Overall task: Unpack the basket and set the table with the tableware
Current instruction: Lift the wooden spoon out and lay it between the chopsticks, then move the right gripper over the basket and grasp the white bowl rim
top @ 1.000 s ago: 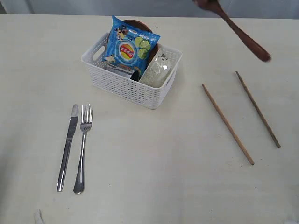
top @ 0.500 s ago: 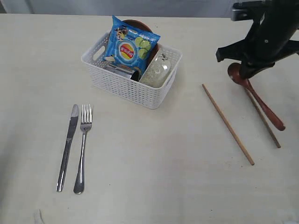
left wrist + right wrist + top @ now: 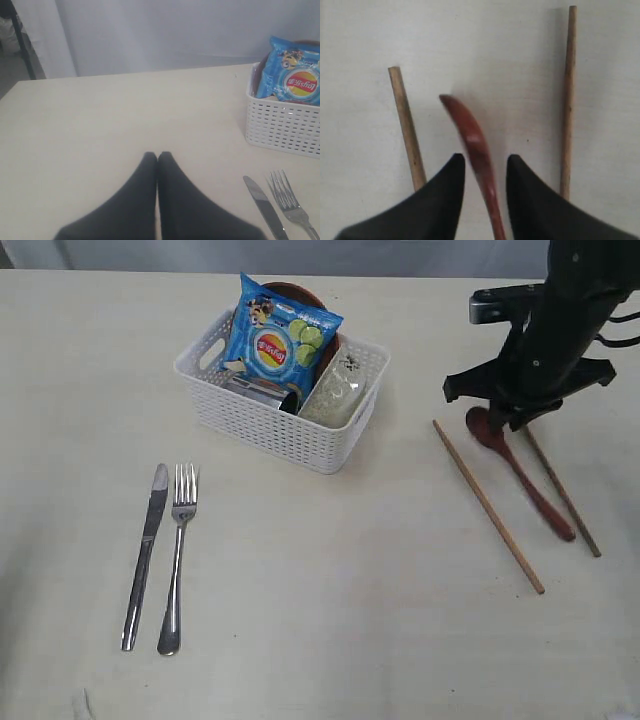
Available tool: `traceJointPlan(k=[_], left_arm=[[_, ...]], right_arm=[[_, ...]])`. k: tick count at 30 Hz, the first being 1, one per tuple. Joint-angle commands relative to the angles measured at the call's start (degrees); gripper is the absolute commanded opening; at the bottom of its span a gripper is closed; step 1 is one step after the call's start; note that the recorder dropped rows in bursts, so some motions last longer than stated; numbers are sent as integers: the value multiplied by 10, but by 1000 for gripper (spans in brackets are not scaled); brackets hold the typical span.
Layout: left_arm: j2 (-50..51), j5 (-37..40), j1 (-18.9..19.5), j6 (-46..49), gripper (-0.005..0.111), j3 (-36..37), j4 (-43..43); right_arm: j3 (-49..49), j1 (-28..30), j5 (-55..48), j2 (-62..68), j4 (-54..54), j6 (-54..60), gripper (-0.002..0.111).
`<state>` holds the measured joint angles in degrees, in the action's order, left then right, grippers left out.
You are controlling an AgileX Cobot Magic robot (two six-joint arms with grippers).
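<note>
Nearest me, the knife (image 3: 145,555) and fork (image 3: 176,560) lie side by side on the surface (image 3: 330,640). My left tool (image 3: 157,157) is pinched closed and empty. Further out, my right tool (image 3: 485,159) stands parted astride the spoon (image 3: 522,480), which lies between the chopsticks (image 3: 488,505). Beyond sits the basket (image 3: 270,430), with a chip bag (image 3: 280,340) in it.

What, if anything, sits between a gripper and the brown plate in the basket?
The blue chip bag lies against the plate in the basket, covering most of it; only the plate's rim shows past the bag. The bag also overhangs the steel cup. The bowl beside them looks clear from above.
</note>
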<state>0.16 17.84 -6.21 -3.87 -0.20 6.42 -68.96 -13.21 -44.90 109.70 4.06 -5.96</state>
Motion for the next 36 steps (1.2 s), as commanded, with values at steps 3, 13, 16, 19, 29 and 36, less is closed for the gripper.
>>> traceJointPlan(k=[3,13,16,19,29,36], left_arm=[[-2,-4,-4,0,0,2,-7],[-2,-4,-4,0,0,2,-7],[-2,-4,-4,0,0,2,-7],[-2,-4,-4,0,0,2,-7],[-2,-4,-4,0,0,2,-7],[-2,-4,-4,0,0,2,-7]], right_arm=[[-25,4,-32,-2,1,3,40],[-149,0,-134,-77,-247,140,38],[-181,-44,-175,-94,-259,106,45],[-210,-112,-195,-87,-160,7,47],[-426,-259,-251,117,4,-222,47],[-426,-256,-251,138,21,-243,47]])
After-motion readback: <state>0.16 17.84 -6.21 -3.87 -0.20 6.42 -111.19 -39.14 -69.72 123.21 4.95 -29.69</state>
